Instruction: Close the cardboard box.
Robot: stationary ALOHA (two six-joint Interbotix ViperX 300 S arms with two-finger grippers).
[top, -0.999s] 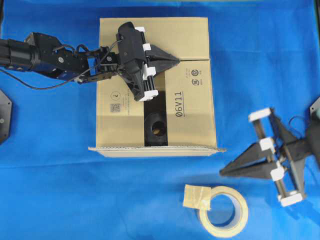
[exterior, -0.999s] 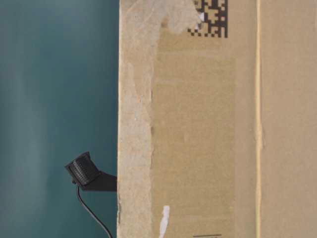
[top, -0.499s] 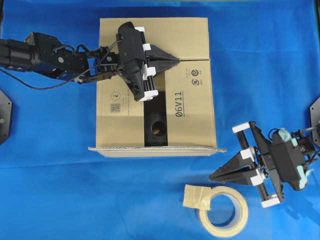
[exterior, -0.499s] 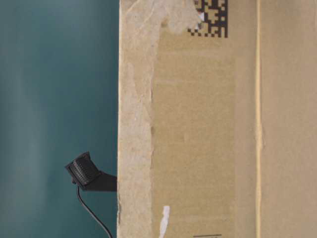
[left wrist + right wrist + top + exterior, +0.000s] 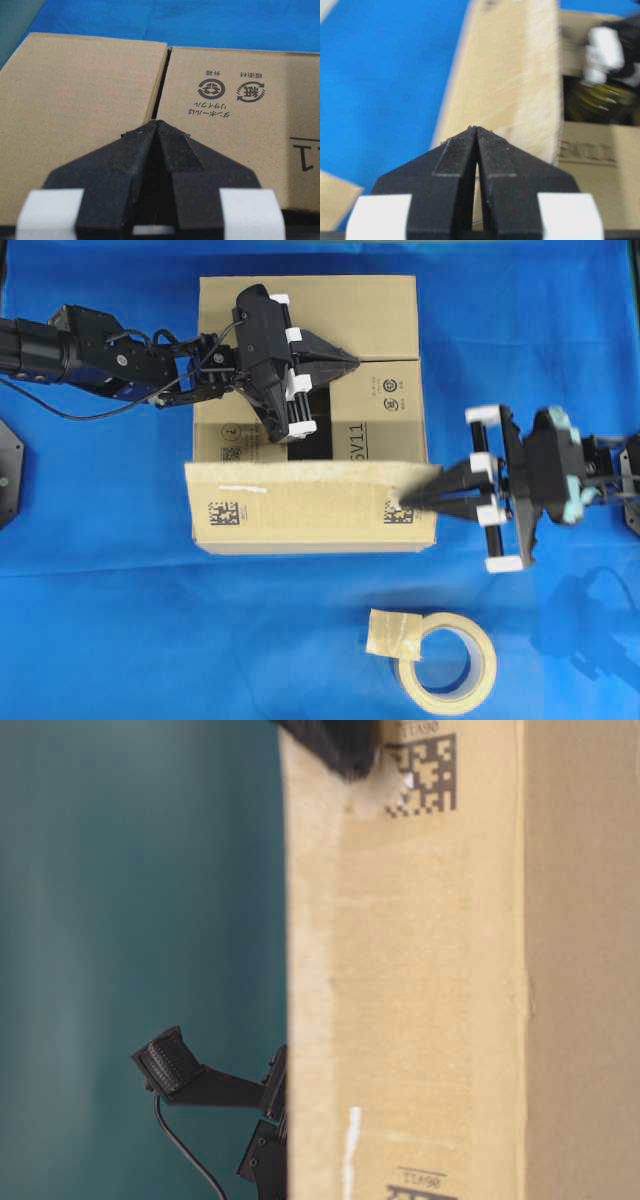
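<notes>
The brown cardboard box (image 5: 380,310) stands at the middle of the blue table. Its far and side flaps lie folded flat on top. My left gripper (image 5: 352,360) is shut, its tip resting on the seam between two top flaps (image 5: 156,122). The near flap (image 5: 300,505) stands raised and leans over the opening, with its printed square codes showing. My right gripper (image 5: 398,502) is shut with nothing in it, and its tip (image 5: 476,128) presses against the right end of that flap (image 5: 505,75). A dark strip of the opening (image 5: 592,100) shows beyond the flap.
A beige tape roll (image 5: 447,662) with a loose tape tab (image 5: 392,632) lies on the blue cloth in front of the box. The table-level view is filled by the box flap (image 5: 430,970), with a small black device (image 5: 170,1065) on a stalk beside it.
The right gripper came down from near the tape roll to the box. The near flap, which stood upright, tipped inward over the opening. The left arm held still.
</notes>
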